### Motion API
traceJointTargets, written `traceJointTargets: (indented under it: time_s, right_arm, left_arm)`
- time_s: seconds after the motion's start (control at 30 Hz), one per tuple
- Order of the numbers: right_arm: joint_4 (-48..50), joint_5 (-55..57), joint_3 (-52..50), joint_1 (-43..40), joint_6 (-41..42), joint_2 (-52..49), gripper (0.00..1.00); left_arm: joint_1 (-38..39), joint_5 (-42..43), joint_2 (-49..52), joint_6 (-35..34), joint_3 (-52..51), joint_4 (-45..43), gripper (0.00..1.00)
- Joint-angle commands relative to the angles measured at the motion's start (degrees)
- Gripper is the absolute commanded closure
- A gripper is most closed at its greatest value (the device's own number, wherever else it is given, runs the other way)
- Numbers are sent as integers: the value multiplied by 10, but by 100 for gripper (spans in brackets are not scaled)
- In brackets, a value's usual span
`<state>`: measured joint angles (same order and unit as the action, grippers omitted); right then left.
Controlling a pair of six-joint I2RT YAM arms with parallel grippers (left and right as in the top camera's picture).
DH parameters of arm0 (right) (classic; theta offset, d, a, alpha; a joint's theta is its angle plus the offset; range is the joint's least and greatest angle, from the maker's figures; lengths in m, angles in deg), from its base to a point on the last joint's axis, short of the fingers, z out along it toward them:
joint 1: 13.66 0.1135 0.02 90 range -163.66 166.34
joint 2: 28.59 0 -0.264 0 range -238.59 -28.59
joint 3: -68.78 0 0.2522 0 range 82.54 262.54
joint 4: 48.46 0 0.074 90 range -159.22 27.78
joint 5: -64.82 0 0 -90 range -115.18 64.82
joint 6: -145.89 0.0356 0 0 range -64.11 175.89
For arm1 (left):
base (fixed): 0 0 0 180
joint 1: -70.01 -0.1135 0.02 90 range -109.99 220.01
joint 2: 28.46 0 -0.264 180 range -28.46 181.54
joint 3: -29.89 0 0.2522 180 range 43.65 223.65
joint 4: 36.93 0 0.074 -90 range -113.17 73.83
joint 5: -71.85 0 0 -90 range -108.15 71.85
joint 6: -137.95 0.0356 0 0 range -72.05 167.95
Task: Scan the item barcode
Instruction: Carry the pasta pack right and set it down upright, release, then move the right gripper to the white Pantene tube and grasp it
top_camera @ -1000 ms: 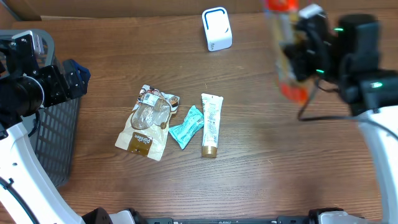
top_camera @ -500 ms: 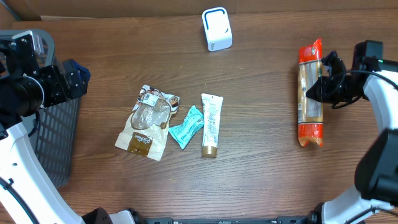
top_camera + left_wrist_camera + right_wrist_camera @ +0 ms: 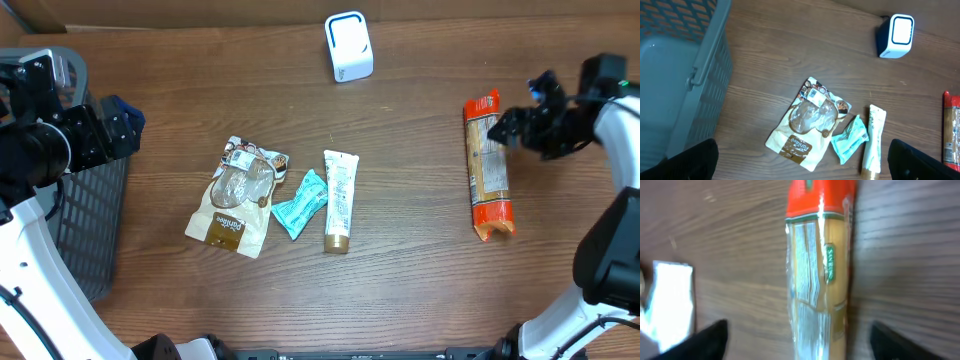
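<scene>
A long packet (image 3: 487,165) with orange-red ends and a clear middle lies flat on the wooden table at the right. My right gripper (image 3: 525,112) hovers beside its upper half, open. In the right wrist view the packet (image 3: 819,270) runs between the two dark fingertips (image 3: 710,339), touching neither. The white scanner (image 3: 348,47) stands at the back centre. My left gripper (image 3: 112,125) is at the far left over the basket edge, open and holding nothing. The left wrist view shows the scanner (image 3: 896,36) and the packet's (image 3: 951,131) edge.
A brown and white pouch (image 3: 235,195), a teal sachet (image 3: 300,203) and a white tube (image 3: 339,200) lie together left of centre. A grey mesh basket (image 3: 85,230) stands at the left edge.
The right gripper brought the packet down from the air onto the table, then opened and let it go. The left arm has not moved.
</scene>
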<state>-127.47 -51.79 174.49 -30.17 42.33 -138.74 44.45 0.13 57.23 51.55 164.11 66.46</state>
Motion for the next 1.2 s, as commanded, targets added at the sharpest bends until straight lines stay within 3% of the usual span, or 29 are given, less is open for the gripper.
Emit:
traceJointTargets:
  time_s: [0.0,0.17,0.37,0.6,0.83,1.17]
  right_arm:
    - [-34,-11,82,1,27,17,0]
    - [-103,-72,146,31,123,17,0]
    - [-122,-120,122,107,122,16,0]
    - [-93,-58,62,229,121,16,3]
    - [-9,-64,-20,317,124,16,6]
    - [177,-65,-151,415,266,15,18]
  left_arm:
    - [-1,6,1,11,0,-1,0]
    - [-1,6,2,11,0,-1,0]
    - [-1,6,2,11,0,-1,1]
    - [-2,6,2,11,0,-1,1]
    - [-2,6,2,11,0,-1,0]
    - [-2,6,2,11,0,-1,0]
